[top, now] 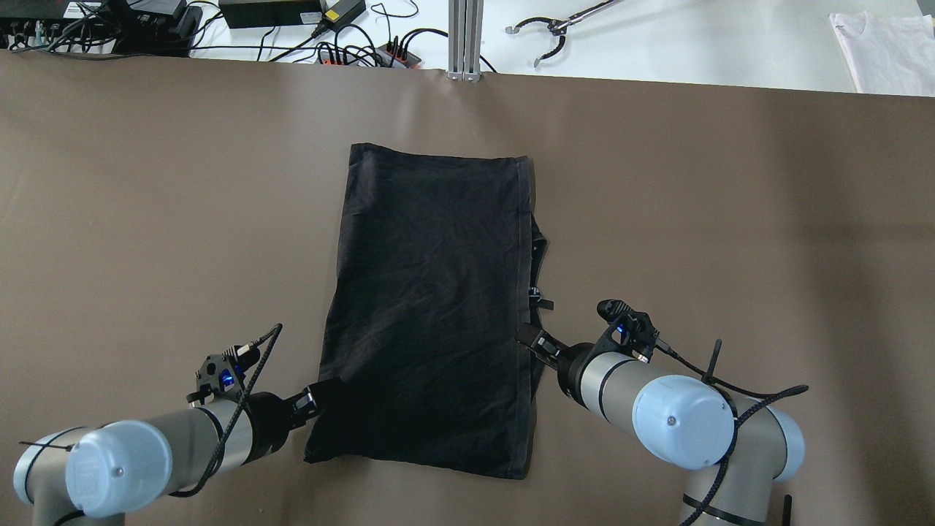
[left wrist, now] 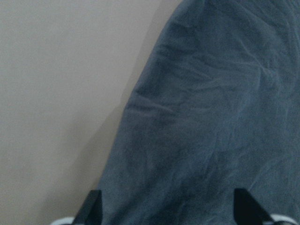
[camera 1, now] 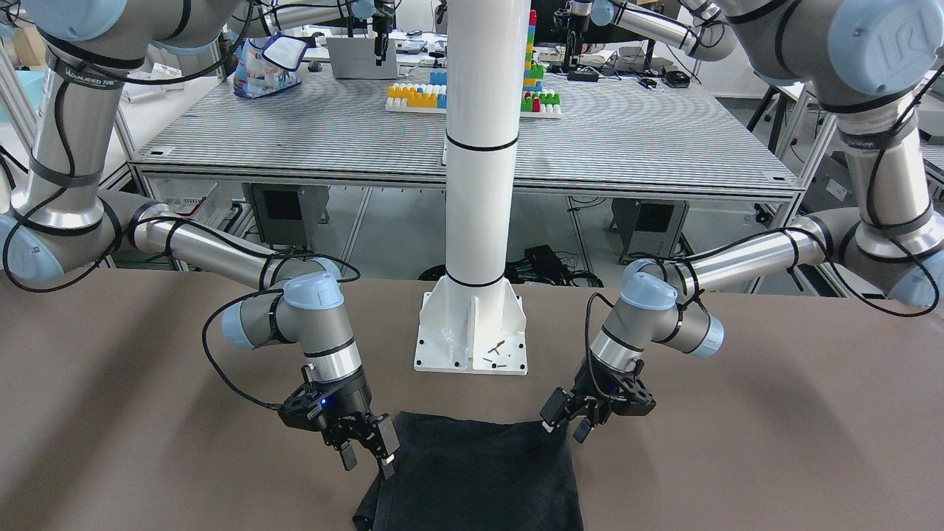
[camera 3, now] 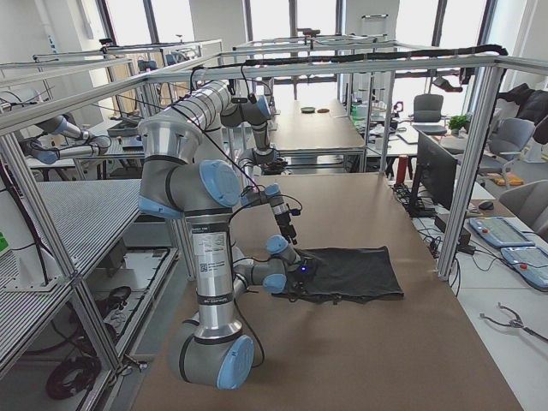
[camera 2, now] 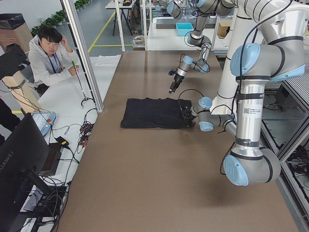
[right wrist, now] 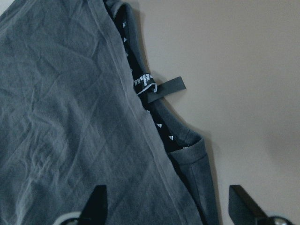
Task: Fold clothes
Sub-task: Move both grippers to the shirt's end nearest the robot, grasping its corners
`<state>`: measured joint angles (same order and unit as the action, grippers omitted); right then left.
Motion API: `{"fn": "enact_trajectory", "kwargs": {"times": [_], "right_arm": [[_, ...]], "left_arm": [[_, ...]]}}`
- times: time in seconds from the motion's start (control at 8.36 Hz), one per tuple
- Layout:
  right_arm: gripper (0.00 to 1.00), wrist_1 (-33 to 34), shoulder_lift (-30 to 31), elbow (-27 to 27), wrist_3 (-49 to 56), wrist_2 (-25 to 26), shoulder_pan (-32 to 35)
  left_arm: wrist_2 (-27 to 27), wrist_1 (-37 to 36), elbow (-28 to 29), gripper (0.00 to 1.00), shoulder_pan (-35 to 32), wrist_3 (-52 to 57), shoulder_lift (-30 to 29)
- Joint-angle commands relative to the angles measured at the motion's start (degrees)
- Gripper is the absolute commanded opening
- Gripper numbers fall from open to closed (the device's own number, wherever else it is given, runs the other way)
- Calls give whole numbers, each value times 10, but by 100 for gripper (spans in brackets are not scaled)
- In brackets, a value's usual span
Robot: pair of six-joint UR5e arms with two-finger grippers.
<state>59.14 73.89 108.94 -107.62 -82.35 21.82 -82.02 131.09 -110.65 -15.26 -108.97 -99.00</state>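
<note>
Your left jaws and right jaws both stand apart, the black cloth [top: 427, 307] flat on the surface [top: 146, 219] between them, both still above it, likely poised to pinch for folding.

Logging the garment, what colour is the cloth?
The cloth is plain black; overhead view shows it best.

The black cloth [camera 1: 479, 472] is cut off at the front-facing view's lower edge. Of the left gripper [left wrist: 168, 211] and right gripper [right wrist: 171, 206], only fingertips are shown in the wrist views. The collar print [right wrist: 142, 83] cannot be read.
</note>
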Motion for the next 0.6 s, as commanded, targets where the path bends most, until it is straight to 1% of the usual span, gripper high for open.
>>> {"fn": "enact_trajectory", "kwargs": {"times": [0.0,0.12,0.48], "right_arm": [[92,-1,0,10,-44,19,-14],[92,-1,-1,10,-46,27,-14],[93,-1,0,15,-46,30,-14]], "left_arm": [[51,2,5,100,51,-72,12],[68,2,10,100,63,-79,12],[68,3,22,100,64,-80,12]]}}
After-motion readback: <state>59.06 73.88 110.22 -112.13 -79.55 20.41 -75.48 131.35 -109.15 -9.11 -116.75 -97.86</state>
